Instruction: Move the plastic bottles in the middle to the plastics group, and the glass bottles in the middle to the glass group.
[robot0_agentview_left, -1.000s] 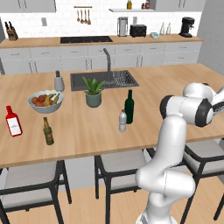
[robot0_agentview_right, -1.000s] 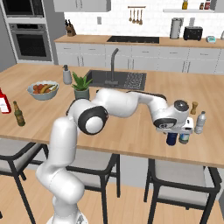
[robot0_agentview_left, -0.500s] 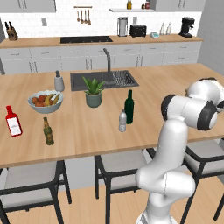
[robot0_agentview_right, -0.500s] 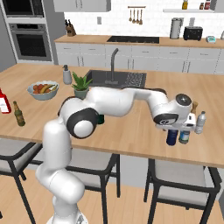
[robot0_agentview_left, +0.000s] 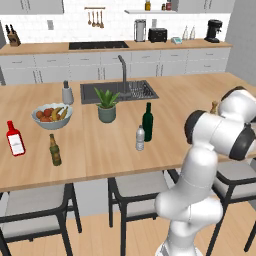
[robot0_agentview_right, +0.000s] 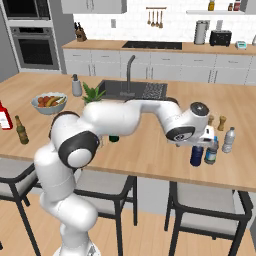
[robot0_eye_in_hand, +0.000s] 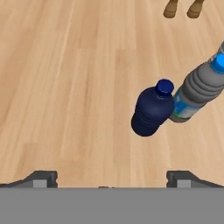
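While above dark blue bottle (robot0_eye_in_hand: 152, 110), end effector (robot0_eye_in_hand: 111, 177) wide open; empty

water bottle (robot0_eye_in_hand: 199, 89) cropped (right edge), shakers (robot0_eye_in_hand: 181, 8) cropped

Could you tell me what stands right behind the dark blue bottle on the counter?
A clear water bottle stands close behind the dark blue bottle; whether they touch is unclear, and its base is covered.

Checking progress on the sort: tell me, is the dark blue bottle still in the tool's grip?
No: in the hand view the dark blue bottle stands free on the counter beside the water bottle.
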